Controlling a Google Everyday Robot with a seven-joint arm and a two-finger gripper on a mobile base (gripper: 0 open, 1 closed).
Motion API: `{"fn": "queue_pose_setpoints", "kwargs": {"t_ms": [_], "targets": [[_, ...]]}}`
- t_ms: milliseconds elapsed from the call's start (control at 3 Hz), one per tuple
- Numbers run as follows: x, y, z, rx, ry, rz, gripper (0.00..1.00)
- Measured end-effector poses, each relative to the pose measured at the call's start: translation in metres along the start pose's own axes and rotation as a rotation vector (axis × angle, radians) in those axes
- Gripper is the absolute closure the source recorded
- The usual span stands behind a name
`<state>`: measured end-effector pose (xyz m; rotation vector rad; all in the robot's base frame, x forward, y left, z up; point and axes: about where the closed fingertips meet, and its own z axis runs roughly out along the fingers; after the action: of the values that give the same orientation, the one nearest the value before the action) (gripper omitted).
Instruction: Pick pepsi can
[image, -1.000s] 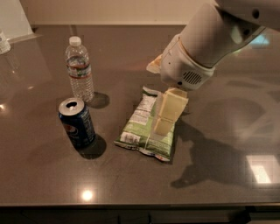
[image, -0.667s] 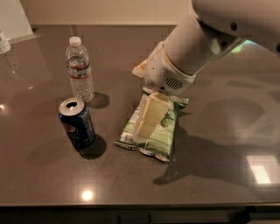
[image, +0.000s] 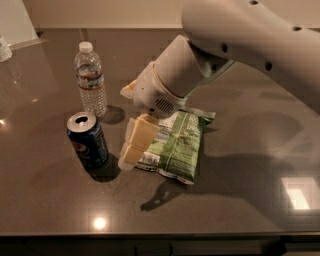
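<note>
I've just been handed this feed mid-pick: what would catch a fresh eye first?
The big white arm fills the upper right, its gripper low over the left edge of a green snack bag on the dark table. Just left of the gripper, the pepsi can stands upright and apart from it, with a water bottle behind the can.

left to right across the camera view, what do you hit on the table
pepsi can → gripper → green snack bag, whose left edge the gripper hangs over. The water bottle is left out: it stands behind the can, overlapping it sideways.
</note>
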<state>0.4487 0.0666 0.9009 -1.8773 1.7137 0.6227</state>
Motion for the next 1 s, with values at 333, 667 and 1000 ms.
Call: {"fn": "queue_pose_setpoints", "kwargs": {"t_ms": [333,667,1000], "targets": [[-0.016,0.005,0.026,-0.067,-0.045,-0.010,0.00],[-0.028,0.004,0.043,-0.092,-0.085,-0.025,0.00],[-0.039,-0.004,0.050,-0.083,-0.111,-0.037,0.18]]}}
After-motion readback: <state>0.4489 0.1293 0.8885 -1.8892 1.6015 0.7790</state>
